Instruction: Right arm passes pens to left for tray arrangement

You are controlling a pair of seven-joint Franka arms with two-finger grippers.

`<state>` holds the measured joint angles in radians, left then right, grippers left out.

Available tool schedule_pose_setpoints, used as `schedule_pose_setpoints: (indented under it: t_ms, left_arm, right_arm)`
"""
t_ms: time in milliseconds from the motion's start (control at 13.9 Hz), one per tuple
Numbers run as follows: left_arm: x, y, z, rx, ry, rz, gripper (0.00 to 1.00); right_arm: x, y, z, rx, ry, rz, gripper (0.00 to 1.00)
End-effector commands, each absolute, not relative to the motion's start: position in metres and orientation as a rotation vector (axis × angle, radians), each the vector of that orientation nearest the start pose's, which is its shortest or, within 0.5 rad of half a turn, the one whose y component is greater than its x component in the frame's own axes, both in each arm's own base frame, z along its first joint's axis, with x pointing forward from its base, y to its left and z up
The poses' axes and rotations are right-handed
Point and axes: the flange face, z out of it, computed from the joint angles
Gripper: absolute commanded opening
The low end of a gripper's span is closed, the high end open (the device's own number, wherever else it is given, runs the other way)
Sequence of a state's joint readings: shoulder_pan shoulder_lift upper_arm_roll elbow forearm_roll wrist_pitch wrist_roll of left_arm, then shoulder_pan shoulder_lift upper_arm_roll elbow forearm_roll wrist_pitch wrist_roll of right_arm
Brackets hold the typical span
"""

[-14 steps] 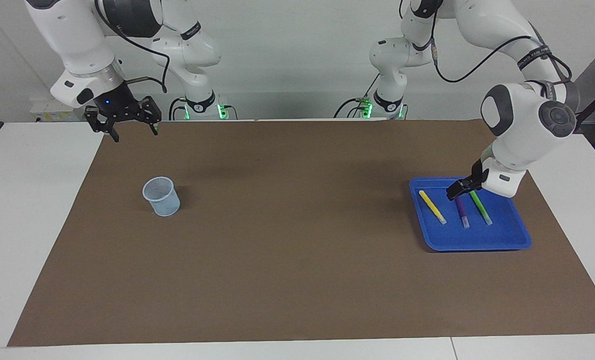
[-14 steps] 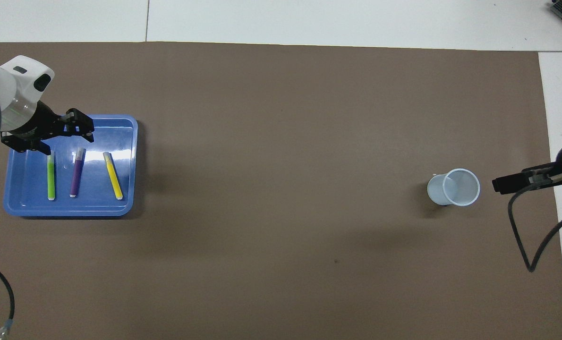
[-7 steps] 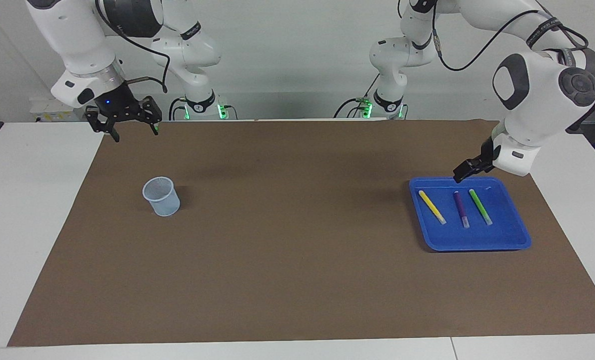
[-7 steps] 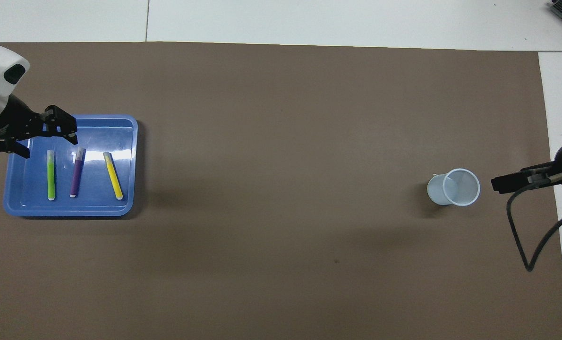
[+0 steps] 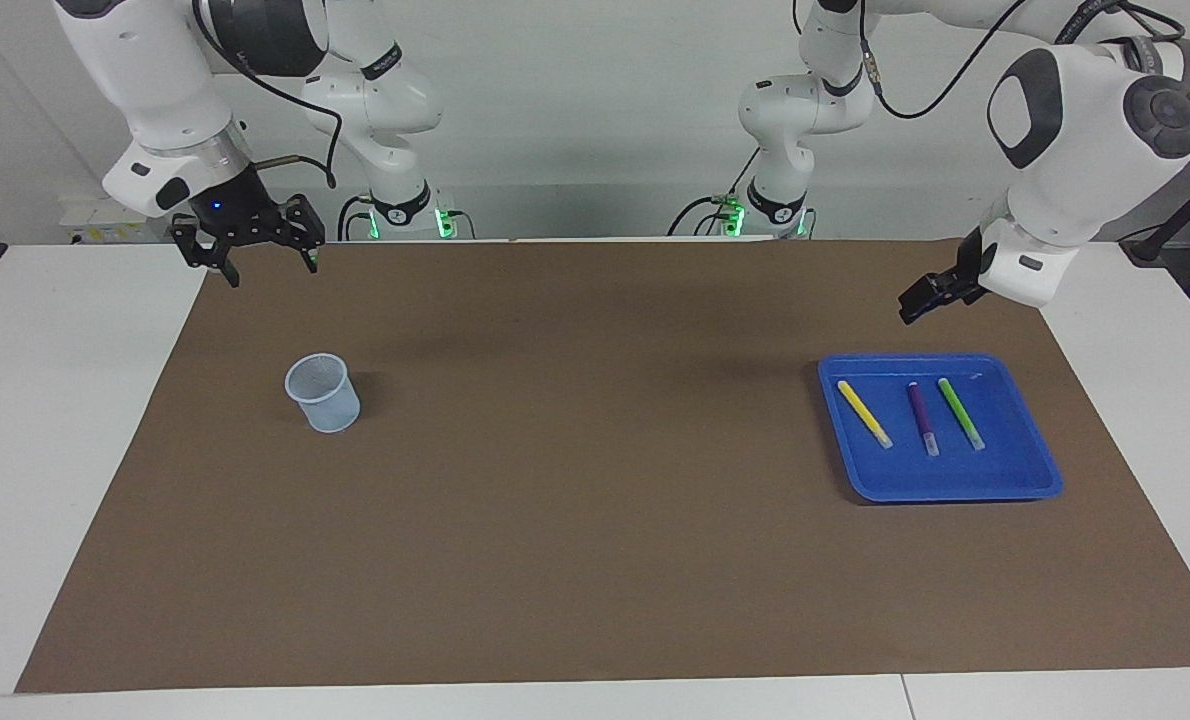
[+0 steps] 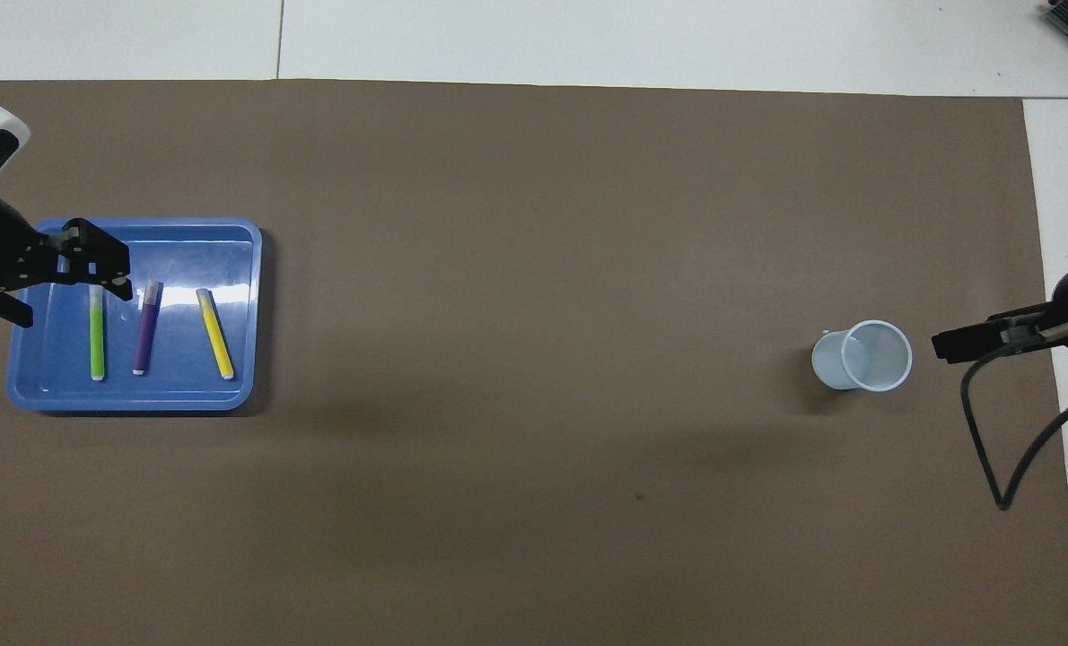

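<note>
So the right gripper (image 5: pixel 251 252) hangs with its fingers spread and nothing in them, over the brown mat, well in from the edge closest to the robots. The left gripper (image 5: pixel 927 297) is up in the air, spread and empty too, above the blue tray (image 5: pixel 955 482). A pale plastic cup (image 5: pixel 324 393) stands at the right arm's end. In the tray, the yellow pen (image 5: pixel 864 413), purple pen (image 5: pixel 922 418) and green pen (image 5: pixel 960 413) lie side by side, apart.

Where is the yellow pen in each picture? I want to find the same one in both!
Facing view: the yellow pen lies in the blue tray, at the picture's right, the pen closest to the middle of the table.
Overhead view: the yellow pen lies in the same tray, now at the picture's left.
Shared landmark: the purple pen next to it.
</note>
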<state>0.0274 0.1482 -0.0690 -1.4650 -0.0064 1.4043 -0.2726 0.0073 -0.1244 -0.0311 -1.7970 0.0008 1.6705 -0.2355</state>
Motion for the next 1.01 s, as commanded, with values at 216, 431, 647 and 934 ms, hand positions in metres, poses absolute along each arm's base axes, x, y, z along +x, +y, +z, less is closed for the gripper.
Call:
schedule_pose_setpoints:
  t_ms: [216,431,647,934]
  left_arm:
    - [0.554,-0.022,0.626,-3.109,-0.354,0.235,1.0]
    - [0.557,-0.033,0.621,-3.116,-0.322,0.189,1.0]
    - [0.553,-0.025,0.606,-3.131,-0.337,0.125,1.0]
    - [0.541,-0.016,0.578,-3.137,-0.327,0.105,1.0]
  right_arm:
    - [0.535,-0.011,0.598,-3.1,-0.285,0.058,1.0]
    - [0.539,-0.009,0.597,-3.101,-0.285,0.067,1.0]
    - [0.536,-0.013,0.596,-3.093,-0.268,0.097,1.0]
    - [0.535,-0.013,0.599,-3.097,-0.251,0.086,1.0]
